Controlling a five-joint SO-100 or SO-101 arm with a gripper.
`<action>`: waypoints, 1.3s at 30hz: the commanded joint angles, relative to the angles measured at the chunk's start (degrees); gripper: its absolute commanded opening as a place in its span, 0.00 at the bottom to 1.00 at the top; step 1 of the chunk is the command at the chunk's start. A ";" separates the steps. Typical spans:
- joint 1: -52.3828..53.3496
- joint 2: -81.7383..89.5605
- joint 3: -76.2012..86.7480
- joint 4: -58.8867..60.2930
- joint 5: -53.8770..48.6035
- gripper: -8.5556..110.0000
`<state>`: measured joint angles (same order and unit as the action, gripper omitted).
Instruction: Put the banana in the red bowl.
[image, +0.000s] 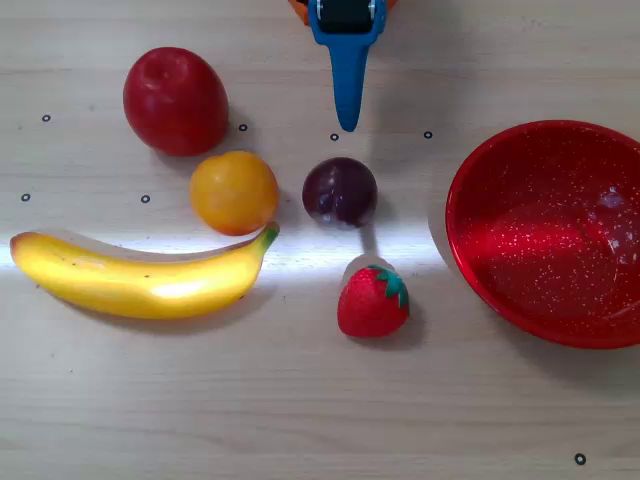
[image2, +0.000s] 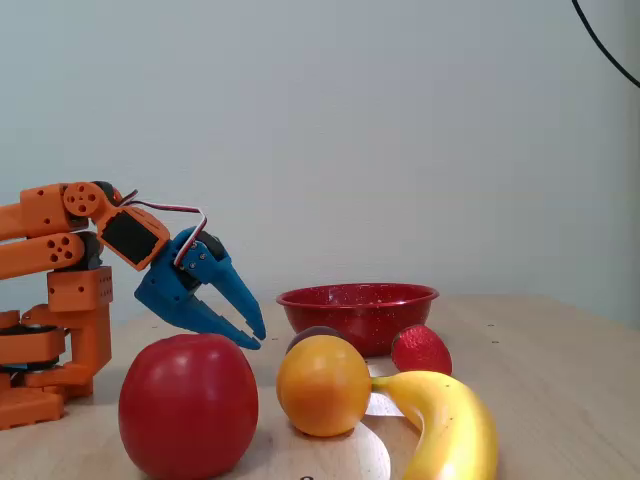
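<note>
Right now the blue gripper (image2: 254, 332) hangs above the table w/ its two fingers slightly spread, nothing between them; in the fixed view it points down toward the fruit, mounted on the orange arm (image2: 60, 270) at left. In the overhead view only one blue finger (image: 347, 85) shows, coming in from the top edge, tip apart from the dark purple plum (image: 340, 191) just below it. Left of the plum sits the orange fruit (image: 234, 192), and up-left of that the red apple (image: 175, 100), near but not clearly touching. The strawberry (image: 372, 301) lies below the plum, a small gap between. The banana (image: 140, 276) lies flat on the wooden table (image: 300, 420) at the lower left of the overhead view, greenish stem tip pointing up-right, just beside the orange fruit's underside. The red bowl (image: 470, 260) sits at the right edge, glittery inside, holding no fruit, well apart from the banana, w/ plum & strawberry between.
</note>
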<state>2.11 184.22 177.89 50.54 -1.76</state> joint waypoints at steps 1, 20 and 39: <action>0.70 0.79 0.79 -0.09 0.79 0.07; 0.97 -3.87 -4.39 3.52 1.49 0.07; -0.35 -30.94 -37.71 21.36 10.46 0.07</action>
<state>2.11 154.16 146.69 70.93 6.50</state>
